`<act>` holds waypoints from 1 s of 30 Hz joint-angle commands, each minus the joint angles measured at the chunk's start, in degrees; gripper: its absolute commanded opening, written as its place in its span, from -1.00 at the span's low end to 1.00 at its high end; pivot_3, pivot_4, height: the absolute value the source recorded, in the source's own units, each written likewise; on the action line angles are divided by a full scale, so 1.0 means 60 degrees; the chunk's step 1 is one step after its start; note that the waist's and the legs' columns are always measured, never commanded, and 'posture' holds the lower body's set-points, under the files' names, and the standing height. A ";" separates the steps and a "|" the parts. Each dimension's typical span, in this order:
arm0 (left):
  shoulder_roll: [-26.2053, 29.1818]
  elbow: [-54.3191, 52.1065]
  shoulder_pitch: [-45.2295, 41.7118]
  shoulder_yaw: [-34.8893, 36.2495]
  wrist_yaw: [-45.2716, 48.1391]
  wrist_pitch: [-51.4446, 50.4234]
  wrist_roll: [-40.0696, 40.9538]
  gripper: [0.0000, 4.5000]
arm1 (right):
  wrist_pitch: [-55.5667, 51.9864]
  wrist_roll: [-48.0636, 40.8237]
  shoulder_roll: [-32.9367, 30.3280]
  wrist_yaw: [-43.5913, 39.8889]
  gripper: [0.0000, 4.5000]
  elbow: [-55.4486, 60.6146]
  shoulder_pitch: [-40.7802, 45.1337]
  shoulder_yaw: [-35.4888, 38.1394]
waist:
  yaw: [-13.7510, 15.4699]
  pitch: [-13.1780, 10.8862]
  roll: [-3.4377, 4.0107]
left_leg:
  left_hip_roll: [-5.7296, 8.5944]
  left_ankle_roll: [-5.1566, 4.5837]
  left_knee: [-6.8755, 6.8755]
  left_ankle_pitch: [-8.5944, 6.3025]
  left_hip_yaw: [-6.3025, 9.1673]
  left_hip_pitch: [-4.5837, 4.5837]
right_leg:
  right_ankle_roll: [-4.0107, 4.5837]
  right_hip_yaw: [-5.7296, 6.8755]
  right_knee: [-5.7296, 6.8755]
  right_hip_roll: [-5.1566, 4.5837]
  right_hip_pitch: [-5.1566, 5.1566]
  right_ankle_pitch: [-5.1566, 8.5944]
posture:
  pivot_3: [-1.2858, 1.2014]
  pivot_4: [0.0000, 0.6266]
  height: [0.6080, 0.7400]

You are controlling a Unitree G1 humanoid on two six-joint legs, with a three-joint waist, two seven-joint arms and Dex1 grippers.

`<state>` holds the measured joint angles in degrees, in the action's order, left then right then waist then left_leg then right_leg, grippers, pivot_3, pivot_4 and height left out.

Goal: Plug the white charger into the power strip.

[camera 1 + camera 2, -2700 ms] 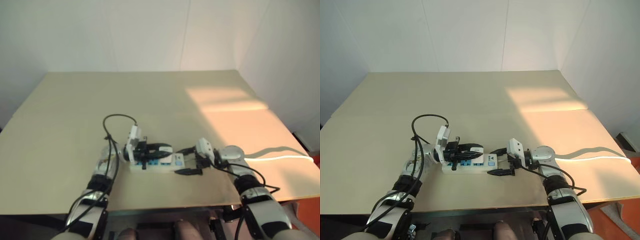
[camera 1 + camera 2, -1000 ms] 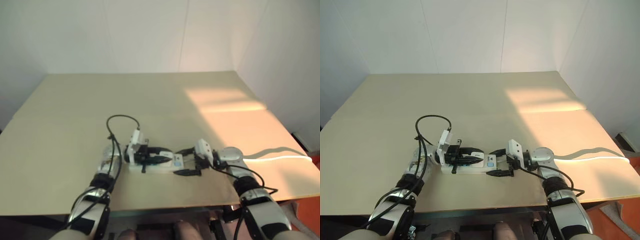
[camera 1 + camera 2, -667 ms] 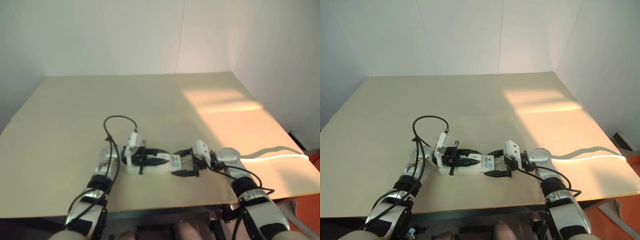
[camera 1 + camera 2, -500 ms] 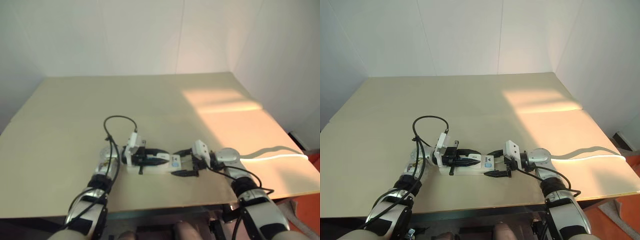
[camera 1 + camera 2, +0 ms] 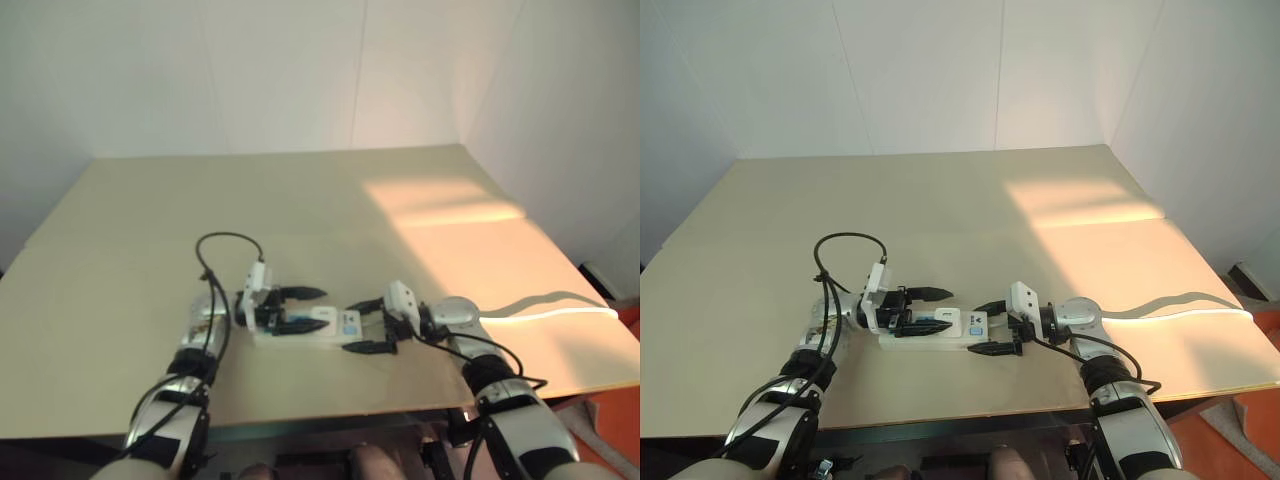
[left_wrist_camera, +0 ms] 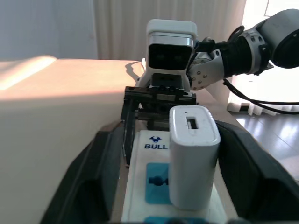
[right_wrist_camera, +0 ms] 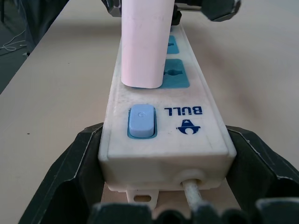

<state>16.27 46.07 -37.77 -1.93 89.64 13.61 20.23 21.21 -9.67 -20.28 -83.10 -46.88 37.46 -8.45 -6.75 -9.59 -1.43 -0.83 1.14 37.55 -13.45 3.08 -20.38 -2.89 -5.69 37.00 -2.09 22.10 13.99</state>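
Right wrist view, white charger top cut off

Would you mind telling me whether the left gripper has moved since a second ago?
Yes. The left gripper has opened and drawn back slightly leftward along the power strip, its fingers still on either side of the charger, which stands plugged in.

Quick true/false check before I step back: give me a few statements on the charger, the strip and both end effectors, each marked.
1. The white charger stands upright in a socket of the power strip. True.
2. The left end effector is clamped on the charger. False: its fingers stand apart on either side of it.
3. The right end effector brackets the strip's switch end. True.
4. The charger lies flat on the table. False: it stands on the strip.
5. The strip's cable leaves at the switch end. True.
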 commanded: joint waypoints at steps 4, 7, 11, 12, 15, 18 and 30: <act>0.0065 -0.0006 0.0522 0.0016 0.0327 -0.0377 -0.0043 0.98 | 0.0185 0.0097 -0.0009 -0.0144 0.53 0.0104 -0.0029 -0.0083 | 0.0010 0.0001 0.0002 | 0.0001 0.0000 0.0000 0.0000 0.0000 -0.0005 | -0.0001 0.0000 -0.0005 -0.0001 0.0002 0.0000 | 0.03 -0.52 1.00; 0.0370 -0.0826 0.0511 0.0006 0.0466 -0.1029 0.0214 0.98 | 0.0150 0.0100 -0.0007 -0.0118 0.53 0.0123 -0.0010 -0.0082 | 0.0000 0.0000 0.0001 | 0.0001 0.0000 -0.0003 0.0000 -0.0001 -0.0009 | 0.0000 -0.0001 -0.0008 -0.0001 0.0006 0.0001 | 0.03 -0.52 1.00; 0.1035 -0.2484 0.0354 0.0315 0.0444 -0.2852 0.1079 0.98 | 0.0151 0.0106 -0.0006 0.0057 0.53 0.0169 0.0021 -0.0021 | -0.0026 -0.0030 -0.0024 | -0.0001 0.0000 -0.0005 0.0000 0.0003 -0.0026 | -0.0001 0.0000 -0.0007 0.0000 0.0024 0.0001 | 0.03 -0.52 1.00; 0.1262 -0.2934 0.0299 0.0453 0.0463 -0.3415 0.1457 0.98 | 0.0172 0.0097 0.0008 0.0143 0.53 0.0170 0.0031 0.0017 | -0.0030 -0.0045 -0.0045 | -0.0002 0.0000 -0.0004 0.0000 0.0007 -0.0035 | -0.0001 0.0003 -0.0002 0.0001 0.0034 0.0001 | 0.03 -0.52 1.00; 0.1894 -0.3907 0.0262 0.0865 0.0476 -0.4070 0.2161 1.00 | 0.0309 0.0102 0.0008 0.0243 0.68 0.0089 0.0112 0.0076 | -0.0032 -0.0050 -0.0049 | -0.0007 -0.0001 -0.0001 0.0001 0.0016 -0.0070 | 0.0000 0.0013 -0.0003 0.0002 0.0061 0.0000 | 0.03 -0.52 1.00; 0.2491 -0.4429 0.0351 0.1154 0.0476 -0.4188 0.2369 1.00 | 0.0187 0.0007 -0.0034 0.0116 0.98 0.0030 0.0239 0.0130 | -0.0017 -0.0055 -0.0046 | -0.0006 0.0000 -0.0001 0.0001 0.0016 -0.0096 | 0.0004 0.0015 -0.0004 -0.0004 0.0089 -0.0003 | 0.03 -0.52 1.00; 0.4695 -0.5316 0.1596 0.1966 0.0475 -0.3862 0.2599 1.00 | -0.0425 -0.1219 -0.2001 -0.0936 0.98 0.2558 -0.0347 0.0920 | 0.0262 -0.0211 -0.0023 | 0.0002 0.0000 0.0015 0.0001 0.0015 -0.0204 | 0.0025 0.0022 0.0005 -0.0025 0.0201 -0.0016 | 0.03 -0.52 1.00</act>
<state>42.78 16.38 -28.49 7.14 92.26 -10.12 35.04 20.20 -13.90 -29.59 -86.73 -36.55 35.27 -5.93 -5.17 -10.85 -1.57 -0.81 1.14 37.70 -13.45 3.19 -21.78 -2.60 -5.52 37.04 -2.26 23.44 13.81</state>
